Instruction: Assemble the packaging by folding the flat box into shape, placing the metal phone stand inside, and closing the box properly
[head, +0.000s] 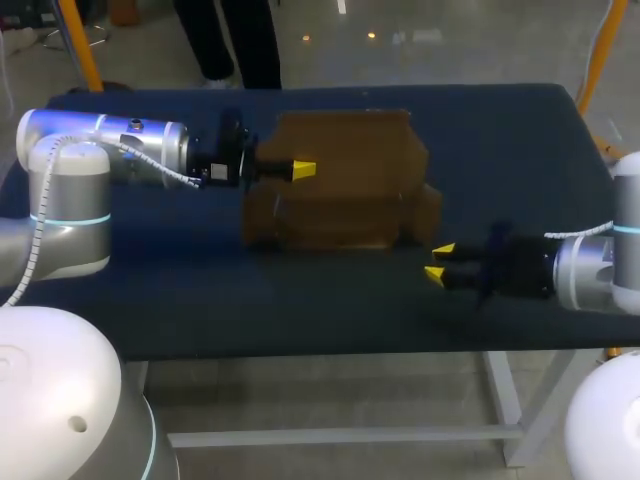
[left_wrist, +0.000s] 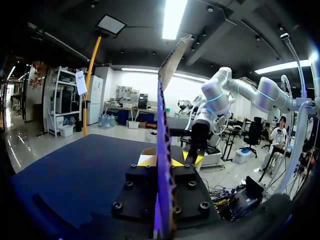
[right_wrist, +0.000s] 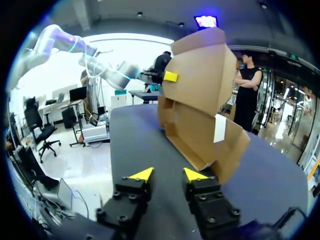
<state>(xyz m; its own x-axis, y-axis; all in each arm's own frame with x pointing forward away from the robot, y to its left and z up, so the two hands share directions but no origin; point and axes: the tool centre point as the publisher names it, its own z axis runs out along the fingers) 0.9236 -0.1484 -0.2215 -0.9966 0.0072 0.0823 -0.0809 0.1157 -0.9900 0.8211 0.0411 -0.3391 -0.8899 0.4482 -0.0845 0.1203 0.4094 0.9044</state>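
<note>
Head view: half-folded brown cardboard box (head: 340, 200) stands on the dark blue desk (head: 300, 310), panel clamped by the left tool (head: 303, 170); the right tool (head: 438, 261), fingers apart, is just off the box's right front corner.

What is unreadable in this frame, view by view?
Phone stand: seen in no view.
Cardboard box interior: head view, too dim and blurred.
Left gripper, second fingertip: head view, hidden by the box's panel.
Left wrist view: held panel, edge-on, blocks the middle.
</note>
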